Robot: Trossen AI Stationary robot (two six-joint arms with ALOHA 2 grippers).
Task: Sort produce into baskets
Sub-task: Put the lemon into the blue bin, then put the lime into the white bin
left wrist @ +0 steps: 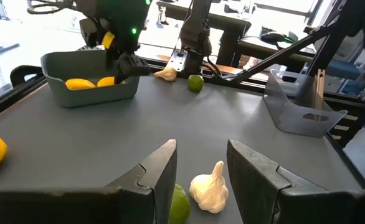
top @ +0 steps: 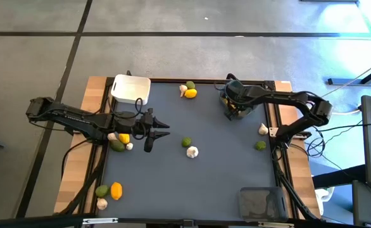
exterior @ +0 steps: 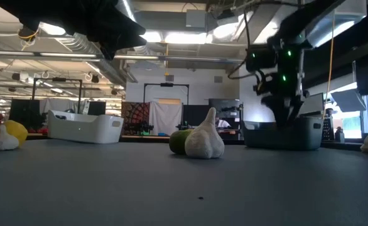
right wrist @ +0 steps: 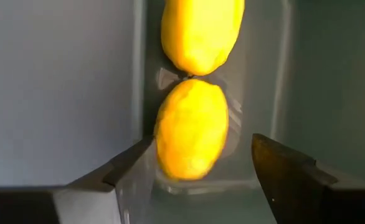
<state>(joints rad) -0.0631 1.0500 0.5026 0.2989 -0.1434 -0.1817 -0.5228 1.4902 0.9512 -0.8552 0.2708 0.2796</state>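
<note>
Right end effector, upper right of centre in the high view, is lowered into the blue-grey basket; its fingers are apart, with a yellow lemon lying between them on the basket floor and a second lemon just beyond, the two touching. Left end effector, left of centre in the high view, hovers above the table with its fingers apart, pointing toward a garlic bulb and a green fruit that lie side by side mid-table. White basket sits at upper left; clear basket at lower right. Further produce lies scattered along the table's left, top and right edges.
</note>
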